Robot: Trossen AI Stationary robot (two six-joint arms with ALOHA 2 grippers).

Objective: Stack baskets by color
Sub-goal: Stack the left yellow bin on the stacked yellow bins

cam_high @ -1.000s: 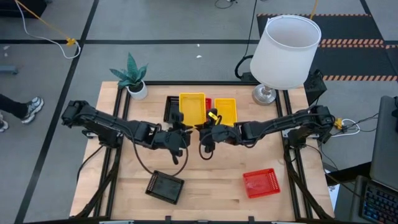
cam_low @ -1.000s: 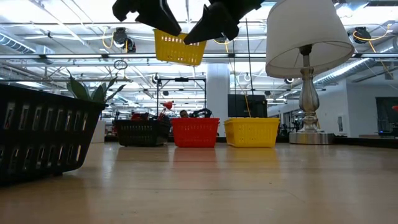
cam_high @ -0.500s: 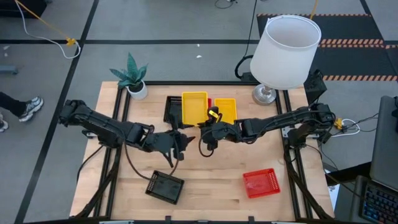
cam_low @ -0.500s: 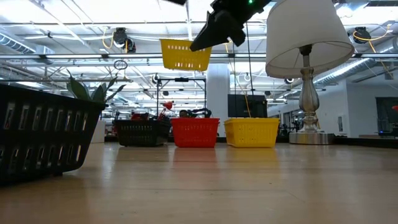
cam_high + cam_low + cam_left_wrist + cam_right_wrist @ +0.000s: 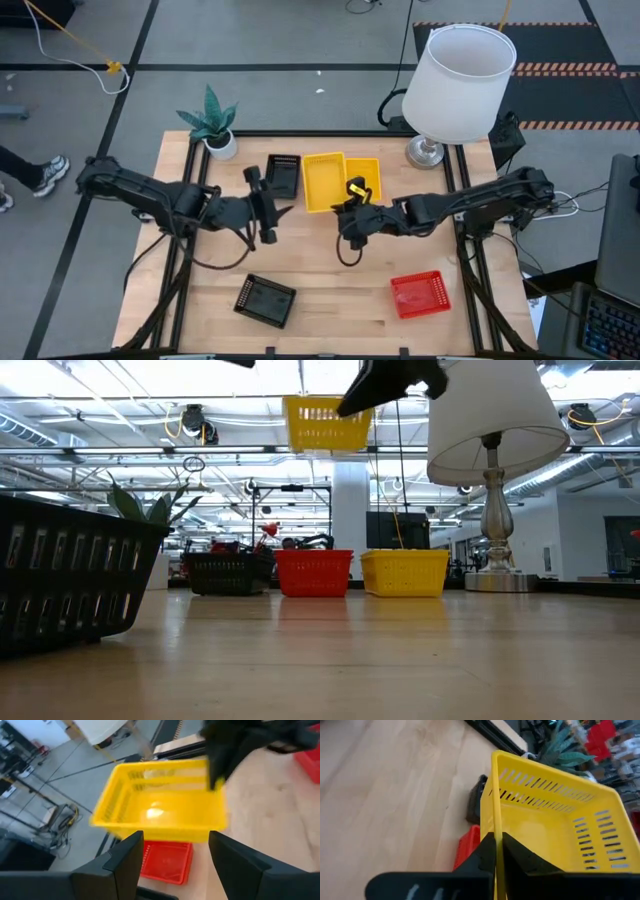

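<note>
Right gripper pinches yellow basket's rim, airborne, empty, near lamp. Left gripper spread, holding nothing.

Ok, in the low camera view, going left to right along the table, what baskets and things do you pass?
Near black basket → far black basket → red basket → yellow basket → lamp. The held yellow basket hangs above, over the red one.

Yellow slotted basket, red basket, black basket, white lampshade.
</note>
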